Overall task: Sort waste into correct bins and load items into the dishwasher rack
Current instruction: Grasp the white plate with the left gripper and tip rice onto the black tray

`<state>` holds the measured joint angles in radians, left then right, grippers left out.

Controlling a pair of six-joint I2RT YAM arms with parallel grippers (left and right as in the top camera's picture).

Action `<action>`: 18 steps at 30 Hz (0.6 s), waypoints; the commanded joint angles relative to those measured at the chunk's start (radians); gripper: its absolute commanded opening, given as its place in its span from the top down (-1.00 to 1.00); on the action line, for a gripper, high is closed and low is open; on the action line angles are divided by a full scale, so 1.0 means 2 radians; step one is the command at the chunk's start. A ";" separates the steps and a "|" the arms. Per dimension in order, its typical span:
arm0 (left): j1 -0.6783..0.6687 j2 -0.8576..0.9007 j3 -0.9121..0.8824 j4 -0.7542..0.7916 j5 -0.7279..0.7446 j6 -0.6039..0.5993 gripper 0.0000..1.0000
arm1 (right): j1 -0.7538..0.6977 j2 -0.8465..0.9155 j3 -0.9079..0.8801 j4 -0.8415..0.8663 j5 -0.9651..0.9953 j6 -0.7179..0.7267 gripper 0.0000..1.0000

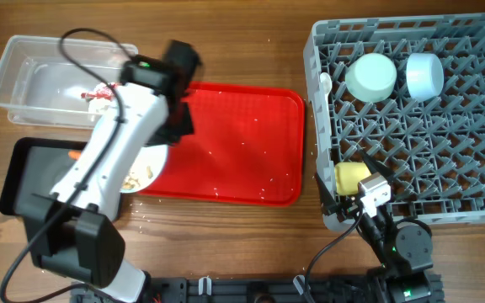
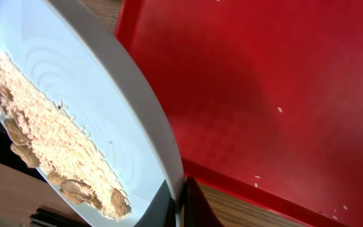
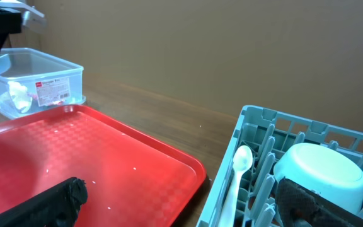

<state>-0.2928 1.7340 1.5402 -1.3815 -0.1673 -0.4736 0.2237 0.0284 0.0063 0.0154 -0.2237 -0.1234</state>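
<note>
My left gripper [image 1: 173,130] is shut on the rim of the light blue plate [image 1: 147,165]; the grip shows in the left wrist view [image 2: 181,202]. The plate [image 2: 106,94] is tilted between the black tray [image 1: 32,172] and the red tray, with beige crumbs [image 2: 49,139] on its lower side. An orange carrot [image 1: 74,154] lies in the black tray. The clear tub [image 1: 36,76] holds the wrapper [image 3: 52,88] and tissue [image 3: 19,94]. The rack [image 1: 445,160] holds the mint bowl [image 1: 370,76], blue bowl [image 1: 424,74], yellow cup [image 1: 352,177] and spoon [image 1: 325,93]. My right gripper [image 3: 181,208] is open and empty.
The flat red serving tray [image 1: 234,143] lies in the middle with a few scattered crumbs on it. The right gripper [image 1: 343,198] rests by the rack's front left corner. The left arm crosses above the black tray.
</note>
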 commanded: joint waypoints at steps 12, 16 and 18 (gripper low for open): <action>0.258 -0.142 -0.082 0.064 0.304 0.211 0.91 | -0.001 -0.003 -0.001 0.001 0.003 0.009 -0.99; 0.340 -0.191 -0.150 0.093 0.387 0.249 0.92 | -0.001 -0.002 -0.001 0.001 0.003 0.009 -1.00; 0.382 -0.213 -0.167 0.093 0.424 0.271 0.92 | -0.001 -0.002 -0.001 0.001 0.003 0.009 -0.99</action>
<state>0.3511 1.3769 1.2762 -1.2007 0.4709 -0.0521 0.2237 0.0288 0.0063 0.0158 -0.2237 -0.1234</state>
